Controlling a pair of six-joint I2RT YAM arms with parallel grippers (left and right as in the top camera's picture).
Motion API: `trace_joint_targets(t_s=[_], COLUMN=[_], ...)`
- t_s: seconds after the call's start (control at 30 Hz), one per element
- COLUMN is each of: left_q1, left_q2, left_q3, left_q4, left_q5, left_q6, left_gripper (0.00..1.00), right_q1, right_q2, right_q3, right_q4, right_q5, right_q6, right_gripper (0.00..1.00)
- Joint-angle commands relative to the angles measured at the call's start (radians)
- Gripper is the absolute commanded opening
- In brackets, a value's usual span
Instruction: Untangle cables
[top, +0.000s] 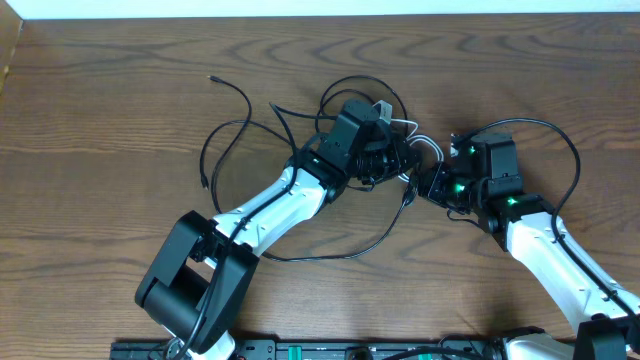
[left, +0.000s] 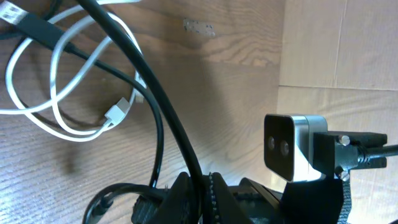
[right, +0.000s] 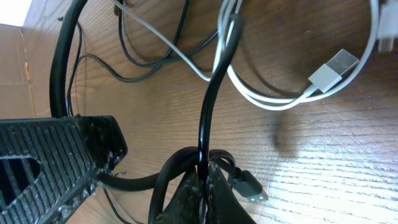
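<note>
Both left gripper (left: 200, 186) and right gripper (right: 202, 186) clench black cable (left: 166, 115) over the middle of the tabletop (top: 100, 100); tugging apart could cinch the white cable (left: 116, 112) loops into a tighter knot.

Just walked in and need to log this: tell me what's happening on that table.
Two robot arms are working on a tangle of cables in the middle of the wooden table. The left tool is shut on a black cable. The right tool is shut on a black strand too; I cannot tell whether it is the same one. A white cable lies looped beside them. The cables are not yet separated.
</note>
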Motion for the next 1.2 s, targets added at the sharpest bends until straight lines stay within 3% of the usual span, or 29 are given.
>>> trace_joint_targets(t_s=[0.0,0.17,0.4,0.67,0.9,1.03,1.1,1.13,1.17], left_q1=[0.001,0.059,0.122,0.134,0.224,0.237,0.233,0.231,0.230], left_q2=[-0.028,-0.028,-0.028,-0.028,-0.046,-0.072,-0.073,-0.073,-0.073], left_q3=[0.000,0.000,0.000,0.000,0.000,0.000,0.000,0.000,0.000], left_q4=[-0.001,-0.002,-0.003,-0.068,-0.144,-0.188,-0.195,-0.196,-0.196], left_q5=[0.045,0.026,0.039,0.023,0.021,0.019,0.019,0.019,0.020], left_q6=[-0.016,-0.002,-0.002,0.045,0.077,0.101,0.100,0.100,0.099], left_gripper=[0.07,0.08,0.07,0.08,0.07,0.08,0.08,0.07,0.07], right_q1=[0.000,-0.001,-0.002,-0.043,-0.153,-0.164,-0.150,-0.130,-0.116], right_q2=[0.001,0.001,0.001,0.001,0.001,0.001,0.001,0.001,0.001], right_q3=[0.002,0.002,0.002,0.003,0.003,0.003,0.003,0.003,0.003], right_q4=[-0.003,-0.146,-0.347,-0.379,-0.435,-0.312,-0.230,-0.177,-0.163], right_q5=[0.015,0.012,0.268,0.355,0.416,0.126,-0.093,-0.279,-0.338], right_q6=[0.005,-0.037,0.002,0.055,0.088,-0.061,-0.149,-0.241,-0.269], right_gripper=[0.02,0.01,0.01,0.01,0.01,0.03,0.16,0.27,0.36])
